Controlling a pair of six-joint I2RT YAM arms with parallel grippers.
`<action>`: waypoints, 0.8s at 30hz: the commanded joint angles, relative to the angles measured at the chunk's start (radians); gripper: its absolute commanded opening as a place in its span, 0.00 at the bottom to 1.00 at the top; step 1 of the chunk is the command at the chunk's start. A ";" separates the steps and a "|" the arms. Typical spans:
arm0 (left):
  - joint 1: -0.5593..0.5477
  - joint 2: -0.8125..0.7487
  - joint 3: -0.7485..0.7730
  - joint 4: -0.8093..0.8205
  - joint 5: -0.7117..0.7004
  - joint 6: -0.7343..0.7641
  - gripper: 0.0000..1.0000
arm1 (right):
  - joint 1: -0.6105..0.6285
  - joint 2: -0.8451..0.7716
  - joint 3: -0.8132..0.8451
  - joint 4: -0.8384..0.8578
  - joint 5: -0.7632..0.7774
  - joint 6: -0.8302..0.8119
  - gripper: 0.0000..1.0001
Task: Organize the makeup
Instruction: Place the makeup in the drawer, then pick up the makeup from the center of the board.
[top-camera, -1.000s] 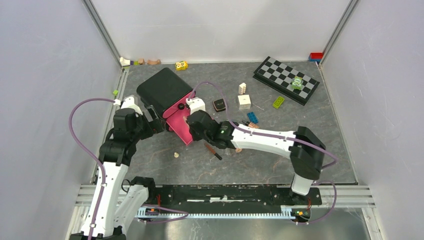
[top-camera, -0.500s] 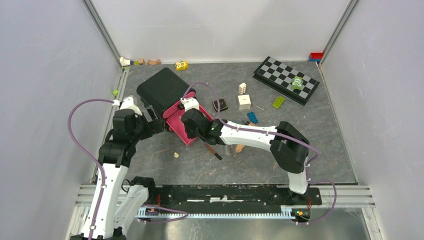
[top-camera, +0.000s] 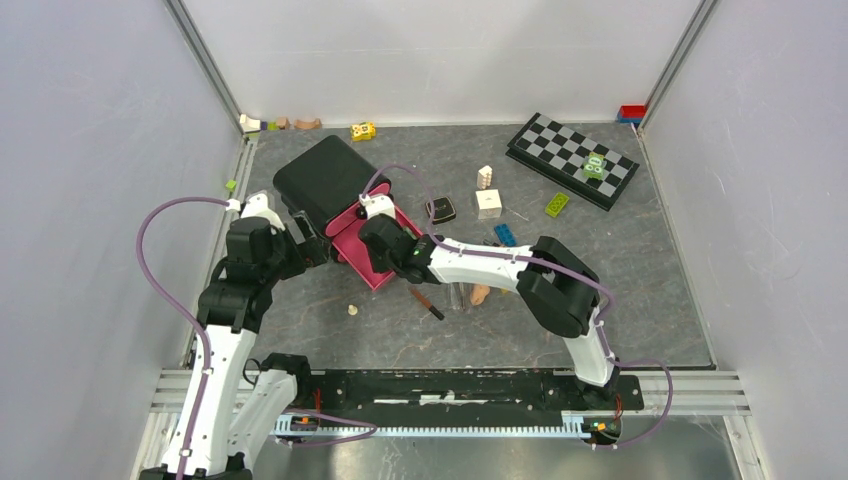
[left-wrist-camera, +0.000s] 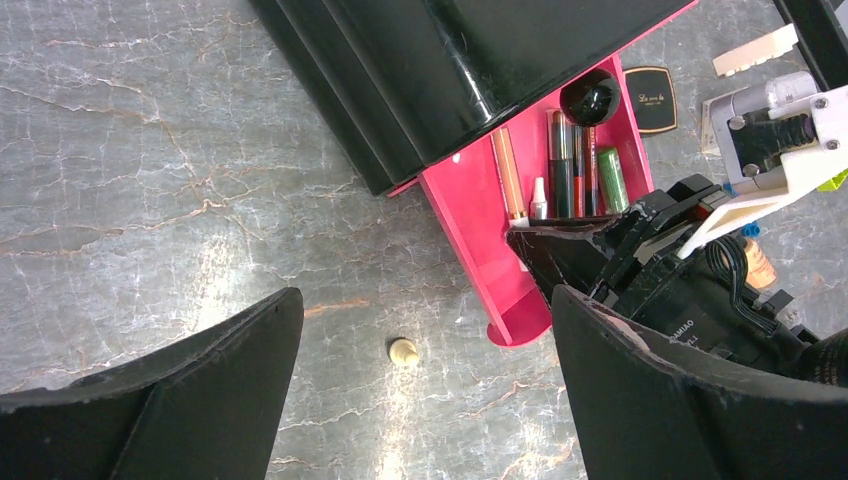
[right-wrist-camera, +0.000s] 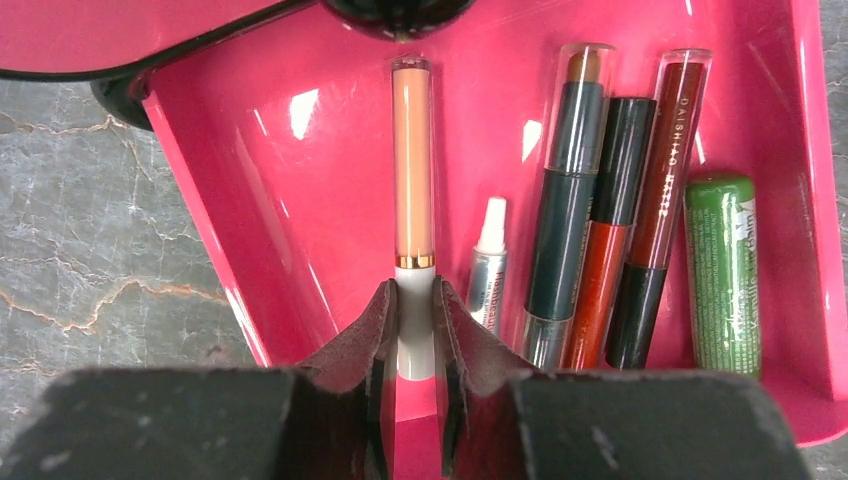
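Note:
A black makeup case (top-camera: 325, 180) lies open with its pink tray (right-wrist-camera: 270, 170) pulled out. My right gripper (right-wrist-camera: 415, 295) is over the tray, shut on the white end of a peach tube (right-wrist-camera: 413, 160) that lies along the tray floor. Beside it rest a small silver tube (right-wrist-camera: 488, 262), a dark tube (right-wrist-camera: 567, 190), a red-and-black tube (right-wrist-camera: 610, 200), a dark red tube (right-wrist-camera: 665, 170) and a green tube (right-wrist-camera: 723, 270). My left gripper (left-wrist-camera: 425, 300) hangs open over bare table next to the tray. A black compact (top-camera: 440, 209), a brown pencil (top-camera: 426, 303) and a peach piece (top-camera: 480, 294) lie on the table.
A small cream piece (left-wrist-camera: 403, 351) lies under my left gripper. A white cube (top-camera: 488, 203), blue block (top-camera: 505, 234) and green block (top-camera: 556, 204) sit to the right of the case. A chessboard (top-camera: 572, 158) is at the back right. Small toys line the back wall.
My right arm has lowered its gripper, with the peach tube, over the tray. The left arm has not moved.

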 joint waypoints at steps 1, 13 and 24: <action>-0.004 0.002 0.007 0.023 0.001 0.008 1.00 | -0.006 0.008 0.040 0.023 0.006 -0.006 0.22; -0.004 0.002 0.006 0.024 0.001 0.010 1.00 | -0.005 -0.080 0.033 0.018 0.000 -0.043 0.34; -0.004 0.015 0.007 0.022 0.000 0.010 1.00 | -0.006 -0.541 -0.476 0.138 0.028 -0.304 0.48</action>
